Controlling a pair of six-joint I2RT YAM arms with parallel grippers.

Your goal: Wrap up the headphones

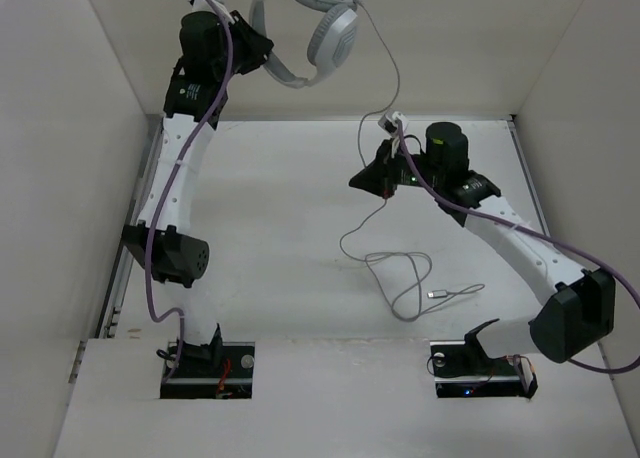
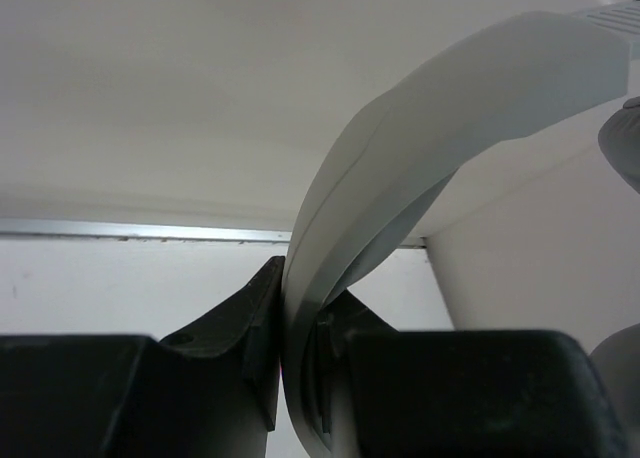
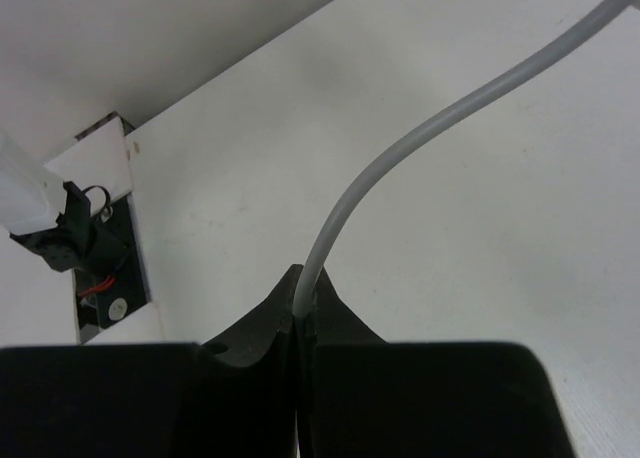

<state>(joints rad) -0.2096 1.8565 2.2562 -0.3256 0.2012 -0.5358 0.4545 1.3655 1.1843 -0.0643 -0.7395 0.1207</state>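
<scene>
The headphones are showing white and light grey, their cable a plain grey; the worktop is looking off-white, and purple wiring is running along black-and-white arms.

A long thin grey cable hung from the raised white and light-grey over-ear headphones, barring the gap between the black-and-white left arm and right arm, then sprawled in loose loops over the middle of the white table. Open table lay left of those loops and along the far edge. Plain white walls shut in three sides.
</scene>
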